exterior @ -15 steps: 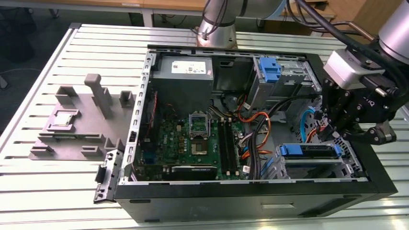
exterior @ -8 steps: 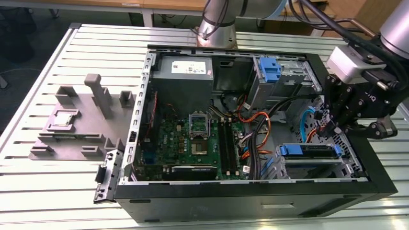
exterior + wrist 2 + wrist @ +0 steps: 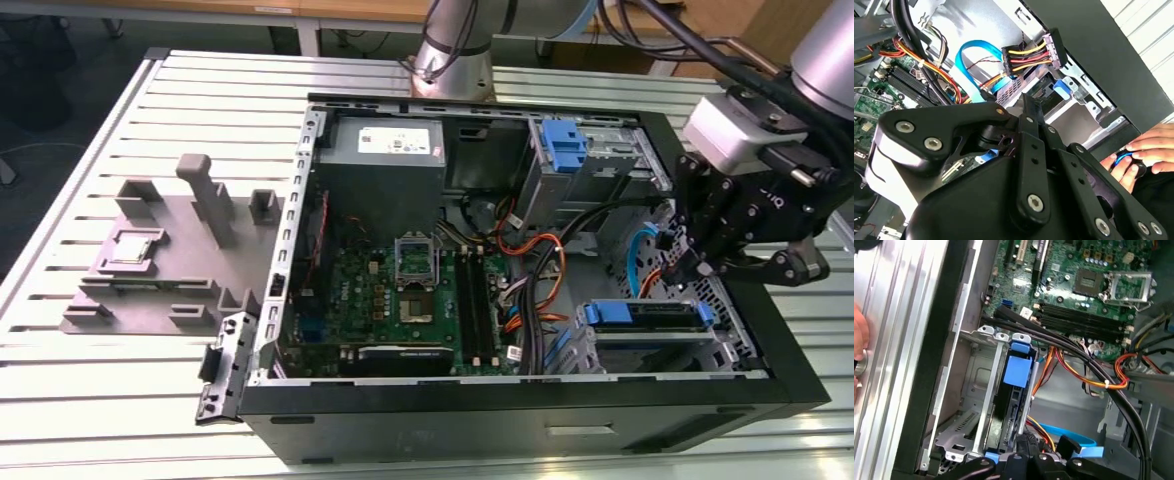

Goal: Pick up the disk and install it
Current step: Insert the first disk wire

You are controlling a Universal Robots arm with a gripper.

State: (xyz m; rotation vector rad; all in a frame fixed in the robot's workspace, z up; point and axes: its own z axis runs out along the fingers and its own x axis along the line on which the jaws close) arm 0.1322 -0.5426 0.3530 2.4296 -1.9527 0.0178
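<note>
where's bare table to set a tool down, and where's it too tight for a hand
Bare slatted metal table on the exterior view's left, all around the grey plastic fixture. Crowded inside the open black computer case, worst around the orange cables near the gripper.

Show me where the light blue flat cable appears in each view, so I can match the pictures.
Exterior view: the light blue flat cable curves inside the black computer case, toward the exterior view's right.
Second wrist view: it loops beside the yellow and red wires.
First wrist view: it lies near the metal drive cage.
Shared landmark: the green circuit board.
</note>
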